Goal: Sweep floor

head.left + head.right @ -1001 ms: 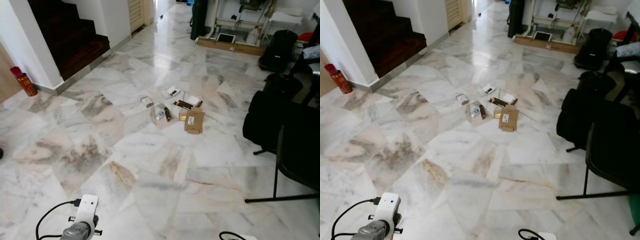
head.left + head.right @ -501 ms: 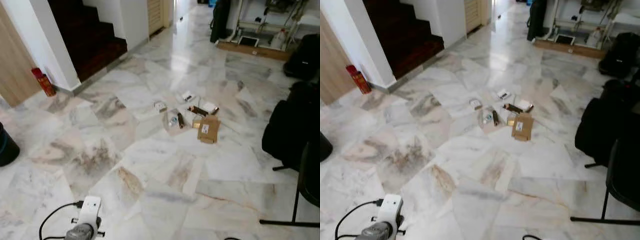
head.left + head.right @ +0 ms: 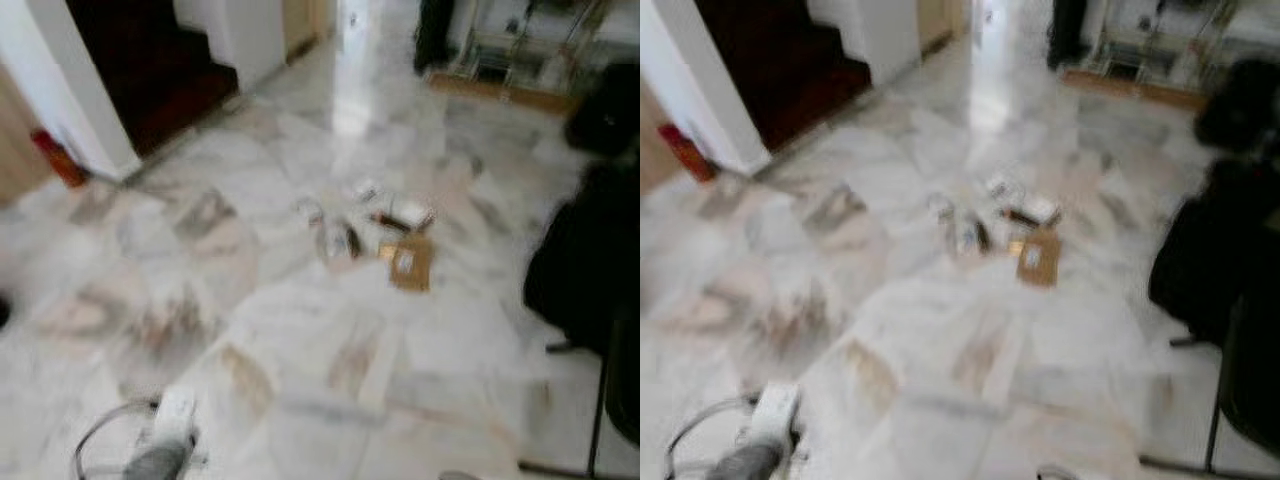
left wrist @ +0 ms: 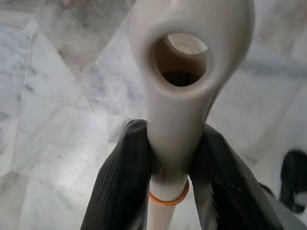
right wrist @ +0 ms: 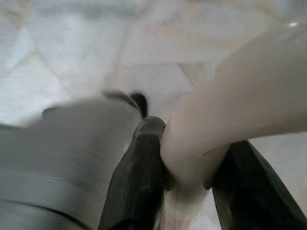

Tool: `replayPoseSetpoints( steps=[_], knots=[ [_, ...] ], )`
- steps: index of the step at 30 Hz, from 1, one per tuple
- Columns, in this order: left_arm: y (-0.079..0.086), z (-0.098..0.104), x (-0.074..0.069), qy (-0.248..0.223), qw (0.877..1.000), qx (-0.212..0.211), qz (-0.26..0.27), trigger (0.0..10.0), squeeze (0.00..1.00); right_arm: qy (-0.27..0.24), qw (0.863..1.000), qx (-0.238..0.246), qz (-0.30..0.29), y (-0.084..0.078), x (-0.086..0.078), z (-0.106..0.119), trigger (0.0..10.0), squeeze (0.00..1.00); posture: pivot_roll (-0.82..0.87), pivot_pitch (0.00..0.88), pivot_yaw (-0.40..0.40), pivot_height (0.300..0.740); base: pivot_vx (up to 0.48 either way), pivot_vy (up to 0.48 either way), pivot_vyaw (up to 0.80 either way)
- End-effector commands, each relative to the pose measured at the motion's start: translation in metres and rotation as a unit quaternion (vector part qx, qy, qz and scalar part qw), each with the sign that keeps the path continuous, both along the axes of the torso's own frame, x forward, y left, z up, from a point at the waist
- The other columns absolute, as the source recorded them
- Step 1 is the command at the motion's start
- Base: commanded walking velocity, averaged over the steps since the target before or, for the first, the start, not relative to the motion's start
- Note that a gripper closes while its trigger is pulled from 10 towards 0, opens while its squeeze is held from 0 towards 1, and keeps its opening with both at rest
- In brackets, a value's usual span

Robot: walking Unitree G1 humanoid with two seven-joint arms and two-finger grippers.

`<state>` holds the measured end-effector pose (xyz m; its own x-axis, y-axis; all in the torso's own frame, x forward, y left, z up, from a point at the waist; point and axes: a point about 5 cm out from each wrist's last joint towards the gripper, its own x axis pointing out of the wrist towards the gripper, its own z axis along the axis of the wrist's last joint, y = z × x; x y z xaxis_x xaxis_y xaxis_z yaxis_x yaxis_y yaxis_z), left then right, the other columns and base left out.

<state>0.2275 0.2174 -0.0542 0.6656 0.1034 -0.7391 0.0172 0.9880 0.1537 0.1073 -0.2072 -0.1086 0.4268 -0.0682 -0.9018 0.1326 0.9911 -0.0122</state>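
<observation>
A scatter of litter [image 3: 375, 235] lies on the marble floor a few steps ahead: small boxes, a dark stick-like piece and a flat brown cardboard piece [image 3: 410, 265]. Both head views are blurred. My left arm [image 3: 160, 455] shows at the bottom edge with a black cable. In the left wrist view my left gripper [image 4: 175, 143] is shut on a cream plastic handle [image 4: 184, 72] that has a hanging hole at its end and an orange ring lower down. In the right wrist view my right gripper [image 5: 189, 158] is shut on a cream handle [image 5: 240, 115].
A dark staircase [image 3: 150, 70] and a white wall corner [image 3: 70, 90] stand at the far left, with a red canister [image 3: 55, 160] at the wall's foot. Black bags and a black chair [image 3: 590, 260] crowd the right side. A shelf with clutter [image 3: 500, 60] stands at the back.
The whole head view has swung and gone blurred, so the camera is moving. The litter keeps its place on the floor. My left arm stays at the bottom edge.
</observation>
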Motion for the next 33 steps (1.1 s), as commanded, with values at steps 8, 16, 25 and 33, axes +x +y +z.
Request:
replayPoseSetpoints(
  steps=[8,16,25,33],
  knots=[
    [0.012,-0.003,-0.009,0.014,1.000,0.009,0.010,10.0,0.00,-0.010,1.000,0.006,0.023,0.014,0.018,0.003,10.0,0.00,0.01,0.059,-0.002,0.740,0.328,0.000,0.10],
    [0.011,-0.002,-0.007,0.012,1.000,0.009,0.005,10.0,0.00,-0.020,1.000,0.012,0.020,0.017,0.028,0.005,10.0,0.00,0.01,0.050,-0.002,0.740,0.329,0.000,0.78],
    [0.008,-0.002,-0.005,0.010,1.000,0.006,-0.001,10.0,0.00,-0.022,1.000,0.018,0.012,0.019,0.029,0.005,10.0,0.00,0.01,0.041,-0.001,0.740,0.328,0.000,0.05],
    [0.008,-0.001,-0.005,0.009,1.000,0.005,0.003,10.0,0.00,-0.029,0.999,0.022,-0.008,0.015,0.027,0.005,10.0,0.00,0.01,0.051,-0.005,0.740,0.330,0.000,0.00]
  ],
)
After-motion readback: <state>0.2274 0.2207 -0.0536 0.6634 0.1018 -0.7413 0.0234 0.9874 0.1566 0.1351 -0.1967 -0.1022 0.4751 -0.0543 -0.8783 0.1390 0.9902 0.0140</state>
